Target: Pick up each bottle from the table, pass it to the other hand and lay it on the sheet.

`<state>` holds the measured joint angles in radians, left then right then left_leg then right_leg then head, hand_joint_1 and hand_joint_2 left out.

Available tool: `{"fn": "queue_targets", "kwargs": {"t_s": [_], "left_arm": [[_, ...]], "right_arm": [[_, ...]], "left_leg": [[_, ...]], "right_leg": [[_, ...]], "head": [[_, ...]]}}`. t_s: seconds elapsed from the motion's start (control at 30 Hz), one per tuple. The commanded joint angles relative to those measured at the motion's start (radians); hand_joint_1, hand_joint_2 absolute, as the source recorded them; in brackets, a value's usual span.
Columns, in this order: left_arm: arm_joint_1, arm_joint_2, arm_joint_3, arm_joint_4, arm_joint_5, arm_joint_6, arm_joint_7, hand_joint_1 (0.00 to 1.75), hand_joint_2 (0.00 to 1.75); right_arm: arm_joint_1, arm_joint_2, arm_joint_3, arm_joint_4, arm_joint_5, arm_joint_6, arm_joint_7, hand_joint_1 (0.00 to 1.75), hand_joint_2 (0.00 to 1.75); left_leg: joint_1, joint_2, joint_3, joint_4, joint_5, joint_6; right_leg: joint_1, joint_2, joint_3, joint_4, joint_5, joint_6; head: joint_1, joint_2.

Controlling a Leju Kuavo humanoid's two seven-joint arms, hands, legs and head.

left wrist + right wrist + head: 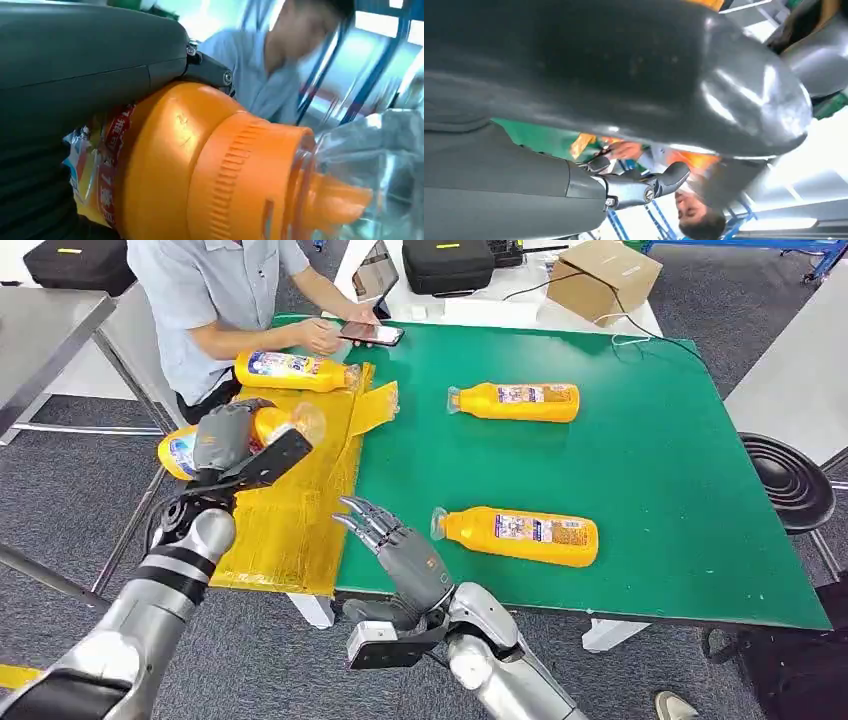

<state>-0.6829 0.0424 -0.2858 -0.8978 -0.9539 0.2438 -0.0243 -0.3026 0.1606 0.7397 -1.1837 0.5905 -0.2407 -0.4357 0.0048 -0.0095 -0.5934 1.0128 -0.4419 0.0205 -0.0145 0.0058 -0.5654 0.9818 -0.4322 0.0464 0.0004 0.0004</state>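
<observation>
Up close, left hand (222, 440) grips orange bottle (200, 165), red label script unreadable; right hand (395, 545) fingers spread.

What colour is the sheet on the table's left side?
Yellow; the sheet shows best in the head view.

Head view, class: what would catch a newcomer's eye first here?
Bright orange bottles stand out: two on the green table, one farther and one nearer. The left hand holds a bottle over the yellow sheet, where another bottle already lies. The right hand is empty, fingers spread.
</observation>
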Motion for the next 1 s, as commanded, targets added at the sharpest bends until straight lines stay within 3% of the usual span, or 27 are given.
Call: {"fn": "queue_targets", "kwargs": {"t_s": [0.03,0.3,0.53,0.6,0.67,0.7,0.77,0.83,0.87,0.93,1.0], "left_arm": [[-0.242,-0.016,-0.088,0.493,-0.044,-0.184,0.047,1.75,1.75],[-0.26,-0.003,-0.225,0.539,-0.183,-0.258,0.053,1.75,1.75],[-0.226,-0.041,-0.093,0.549,0.011,-0.424,-0.049,1.75,1.75],[-0.214,-0.054,0.0,0.565,0.129,-0.505,-0.063,1.64,1.75],[-0.202,-0.046,0.009,0.554,0.169,-0.525,-0.065,0.58,1.75],[-0.203,-0.047,0.024,0.561,0.191,-0.544,-0.058,0.26,1.75],[-0.203,-0.044,0.031,0.56,0.204,-0.552,-0.058,0.24,1.75],[-0.197,-0.048,0.054,0.555,0.249,-0.555,-0.051,0.49,1.75],[-0.19,-0.051,0.051,0.547,0.252,-0.545,-0.052,0.42,1.75],[-0.179,-0.054,0.034,0.535,0.244,-0.516,-0.047,0.07,1.75],[-0.165,-0.066,0.04,0.545,0.286,-0.515,-0.024,0.0,1.75]], "right_arm": [[-0.004,0.007,-0.011,-0.013,-0.02,0.054,-0.019,0.0,0.0],[-0.002,0.002,-0.011,-0.003,-0.036,0.065,-0.029,0.0,0.0],[-0.008,0.009,-0.001,0.024,-0.06,0.06,-0.052,0.0,0.0],[-0.009,0.01,0.002,0.032,-0.069,0.054,-0.057,0.0,0.0],[-0.015,0.013,0.011,0.054,-0.083,0.046,-0.065,0.0,0.0],[-0.015,0.014,0.012,0.057,-0.085,0.045,-0.065,0.0,0.0],[-0.016,0.014,0.015,0.062,-0.088,0.045,-0.066,0.0,0.0],[-0.019,0.013,0.02,0.068,-0.093,0.038,-0.068,0.0,0.0],[-0.019,0.012,0.021,0.066,-0.096,0.035,-0.069,0.0,0.0],[-0.018,0.011,0.02,0.06,-0.099,0.031,-0.069,0.0,0.0],[-0.02,0.008,0.025,0.06,-0.104,0.035,-0.066,0.0,0.0]], "left_leg": [[0.0,-0.001,0.0,0.001,0.0,-0.001],[0.001,-0.001,0.001,0.0,0.0,-0.001],[0.001,0.001,0.0,0.001,0.0,-0.001],[0.001,0.001,0.001,0.0,-0.001,-0.001],[0.0,0.002,0.001,0.0,0.0,-0.001],[0.001,0.002,0.002,0.0,-0.001,-0.001],[0.0,0.002,0.002,-0.001,0.0,-0.001],[0.0,0.002,0.002,-0.001,0.0,-0.001],[0.0,0.002,0.001,0.0,0.0,-0.001],[0.0,0.002,0.002,0.0,0.0,-0.001],[0.001,0.001,0.002,-0.001,0.0,-0.001]], "right_leg": [[0.001,-0.002,0.001,0.0,0.0,-0.001],[0.001,-0.002,0.002,0.0,-0.001,-0.002],[0.001,-0.001,0.001,0.0,0.0,-0.002],[0.001,0.0,0.002,0.0,-0.001,-0.002],[0.001,0.0,0.001,0.0,0.0,-0.001],[0.001,0.0,0.003,-0.001,0.0,-0.002],[0.0,0.001,0.002,0.0,0.0,-0.001],[0.0,0.001,0.003,-0.001,0.0,-0.002],[0.0,0.001,0.002,-0.001,0.0,-0.001],[0.001,0.0,0.002,0.0,0.0,-0.002],[0.001,0.0,0.003,-0.001,0.0,-0.002]], "head": [[0.0,0.0],[0.0,0.0],[0.0,0.0],[0.0,0.0],[0.0,0.0],[0.0,0.0],[0.0,0.0],[0.0,0.0],[0.0,0.0],[-0.001,0.0],[0.0,0.0]]}}
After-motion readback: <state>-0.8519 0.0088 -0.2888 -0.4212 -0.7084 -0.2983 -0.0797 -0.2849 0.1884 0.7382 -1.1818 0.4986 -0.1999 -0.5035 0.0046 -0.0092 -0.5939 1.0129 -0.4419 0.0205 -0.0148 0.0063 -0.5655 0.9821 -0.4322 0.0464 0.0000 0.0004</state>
